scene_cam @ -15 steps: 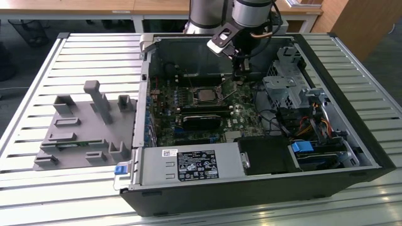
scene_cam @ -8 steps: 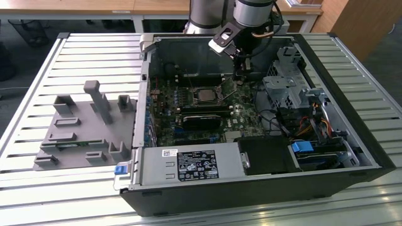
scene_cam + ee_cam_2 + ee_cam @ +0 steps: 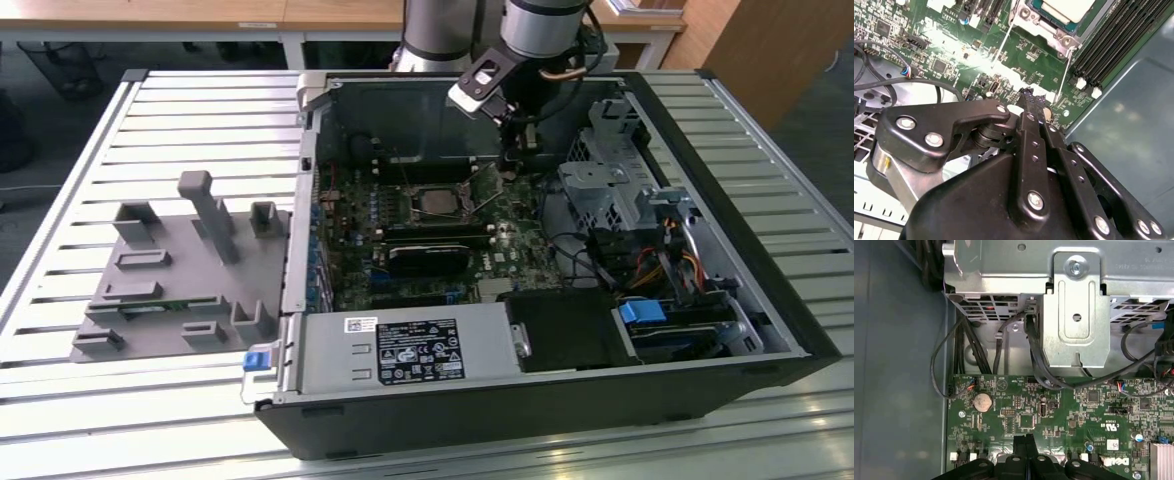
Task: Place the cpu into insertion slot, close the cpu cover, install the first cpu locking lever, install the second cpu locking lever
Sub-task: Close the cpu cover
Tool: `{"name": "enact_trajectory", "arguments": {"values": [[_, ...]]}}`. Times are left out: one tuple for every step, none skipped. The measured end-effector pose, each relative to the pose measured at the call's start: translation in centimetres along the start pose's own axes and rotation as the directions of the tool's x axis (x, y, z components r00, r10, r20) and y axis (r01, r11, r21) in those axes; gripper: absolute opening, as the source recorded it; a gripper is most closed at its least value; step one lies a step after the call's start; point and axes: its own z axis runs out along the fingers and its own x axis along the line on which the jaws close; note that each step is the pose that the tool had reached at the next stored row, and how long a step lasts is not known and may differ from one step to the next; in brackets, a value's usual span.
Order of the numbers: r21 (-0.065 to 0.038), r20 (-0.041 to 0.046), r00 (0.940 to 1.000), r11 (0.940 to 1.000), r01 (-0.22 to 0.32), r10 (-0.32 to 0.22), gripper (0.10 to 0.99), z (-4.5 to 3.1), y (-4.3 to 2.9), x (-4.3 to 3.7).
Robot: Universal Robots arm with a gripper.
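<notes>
One pale square, the cpu (image 3: 1066, 7), lies in the insertion slot (image 3: 438, 202), and the cpu cover (image 3: 1050, 29) seems to us to sit flat around it. Two thin lever rods leave the slot, one (image 3: 1007, 50) along its side and the other (image 3: 1069, 67) from its corner. Both have their long axis running away from the slot toward the jaws. We judge neither rod latched down yet.

The jaws are pressed together with nothing between them that we can see. Their tips sit low over the green board (image 3: 1064, 410), just off the slot's corner. In the exterior view they stand to that view's right of the slot. The corner rod is the one nearest the tips.

In the second wrist view the cpu is cut off at the edge, and the rods' ends are hard to make out. We cannot tell whether a tip touches a rod. Farther from the slot, the open case (image 3: 534, 425) rests on the slatted counter (image 3: 200, 110).
</notes>
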Motion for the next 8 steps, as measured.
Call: {"name": "enact_trajectory", "arguments": {"values": [[0.000, 0.0000, 1.0000, 1.0000, 0.000, 0.000, 0.106, 0.01, 0.11, 0.00], [0.000, -0.0001, 1.0000, 1.0000, 0.000, 0.000, 0.106, 0.02, 0.21, 0.01], [0.000, 0.0001, 1.0000, 1.0000, 0.000, 0.000, 0.106, 0.02, 0.32, 0.00], [0.000, 0.0001, 1.0000, 1.0000, 0.000, 0.000, 0.106, 0.02, 0.41, 0.00], [0.000, 0.0001, 1.0000, 1.0000, 0.000, 0.000, 0.106, 0.03, 0.49, 0.01], [0.000, 0.0001, 1.0000, 1.0000, 0.000, 0.000, 0.106, 0.04, 0.57, 0.01], [0.000, 0.0001, 1.0000, 1.0000, 0.000, 0.000, 0.106, 0.04, 0.66, 0.01], [0.000, 0.0001, 1.0000, 1.0000, 0.000, 0.000, 0.106, 0.05, 0.73, 0.01]]}}
